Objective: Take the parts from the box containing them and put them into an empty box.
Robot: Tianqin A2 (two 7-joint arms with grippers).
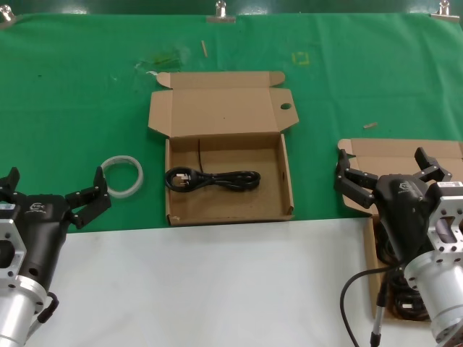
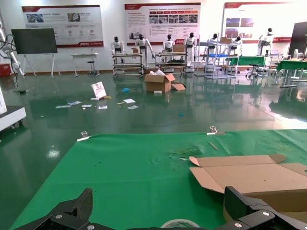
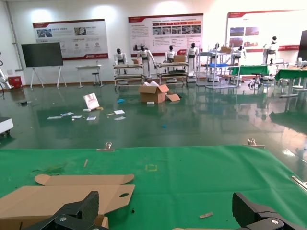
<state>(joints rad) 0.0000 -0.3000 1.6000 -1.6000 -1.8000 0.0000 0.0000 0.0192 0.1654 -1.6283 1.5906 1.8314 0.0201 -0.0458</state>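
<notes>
One cable (image 1: 212,179) lies lengthwise, nine to three o'clock, in the holed-lid box (image 1: 228,211), while remaining cables (image 1: 394,285) sit in the right box (image 1: 369,249) beneath the nearer, open, empty right gripper (image 1: 387,168); left gripper (image 1: 54,189) open, idle.

Head camera looks steeply down; both wrist cameras face level across the holed-tab carton (image 1: 228,155) toward the hall

Robotics exhibition or test hall: glossy green floor (image 2: 144,115), wall display posters (image 3: 165,29), humanoid robots (image 3: 169,52) lined behind metal racks (image 3: 129,72), dark screen on stand (image 2: 34,41), green-clothed worktable (image 1: 87,94), scattered cardboard cartons (image 3: 153,92).
</notes>
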